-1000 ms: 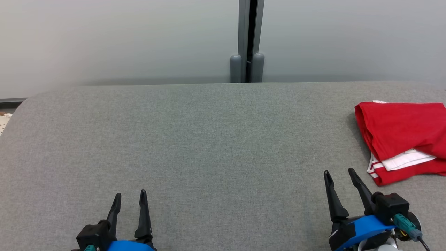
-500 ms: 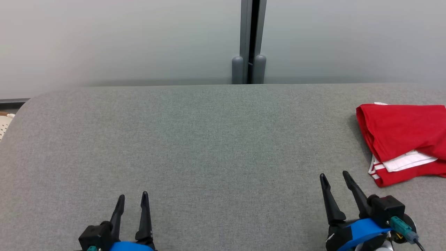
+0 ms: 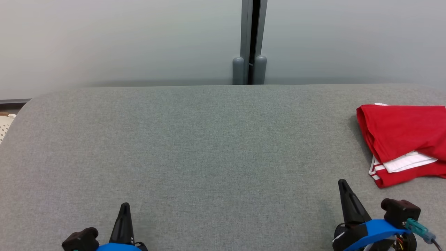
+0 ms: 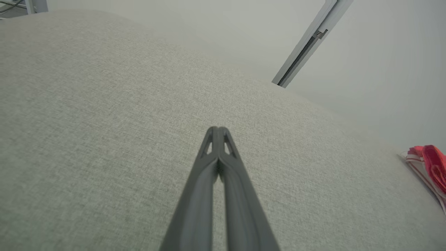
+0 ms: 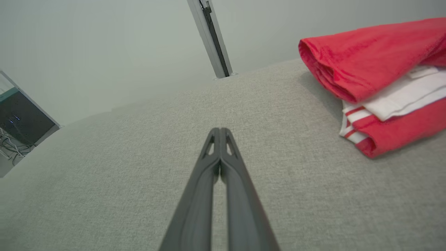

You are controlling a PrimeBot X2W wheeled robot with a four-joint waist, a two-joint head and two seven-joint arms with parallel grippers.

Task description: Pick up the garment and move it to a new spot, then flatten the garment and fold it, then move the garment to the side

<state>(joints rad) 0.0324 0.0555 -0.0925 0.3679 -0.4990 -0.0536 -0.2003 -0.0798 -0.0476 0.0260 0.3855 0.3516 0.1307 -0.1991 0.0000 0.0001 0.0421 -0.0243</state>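
The garment (image 3: pixel 404 139) is red with white stripes and a white inner layer, folded into a thick pile at the right edge of the grey fabric surface (image 3: pixel 209 146). It also lies at the upper right of the right wrist view (image 5: pixel 376 73) and as a sliver at the far right of the left wrist view (image 4: pixel 428 167). My left gripper (image 3: pixel 124 209) sits low at the bottom left, shut on nothing, its fingers pressed together (image 4: pixel 217 130). My right gripper (image 3: pixel 343 184) is at the bottom right, a short way in front and left of the garment, shut and empty (image 5: pixel 219 131).
A pale wall with a grey vertical post (image 3: pixel 250 42) stands behind the surface. The surface rounds off at its left corner (image 3: pixel 21 111), where a white perforated object (image 3: pixel 4 127) shows past the edge. A dark cabinet with cables (image 5: pixel 17 122) lies off to one side.
Both grippers have closed from open to shut, with nothing between the fingers, and both have drawn back toward the bottom edge. The garment has stayed in place.
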